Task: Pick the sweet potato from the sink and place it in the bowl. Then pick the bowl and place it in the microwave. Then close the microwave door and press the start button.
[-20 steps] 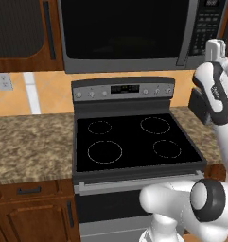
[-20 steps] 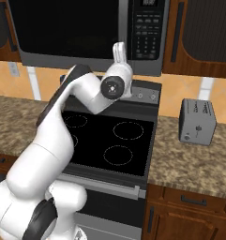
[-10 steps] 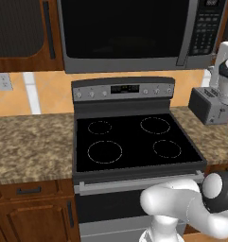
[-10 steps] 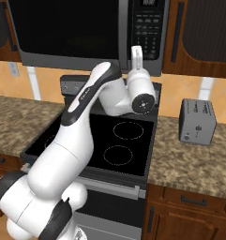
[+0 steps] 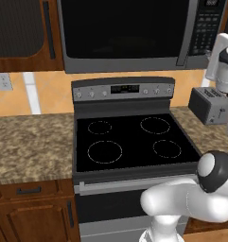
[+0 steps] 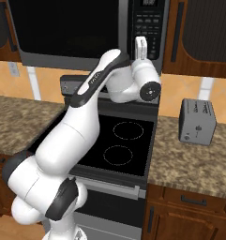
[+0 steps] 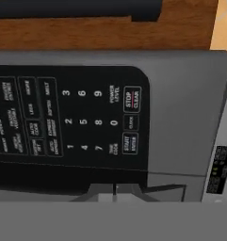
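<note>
microwave point(image 6: 86, 33) door shut; gripper point(image 6: 141, 47) risen to keypad point(image 7: 68, 117), fingers together.

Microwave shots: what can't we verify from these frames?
- Bowl and sweet potato: the microwave door is dark glass in both base views.
- Contact with the start button: unclear in the hand view.
- Keypad labels: too small in base views.

Dark microwave point(image 5: 134, 35), microwave door point(image 5: 120, 33) shut, above stove
</note>
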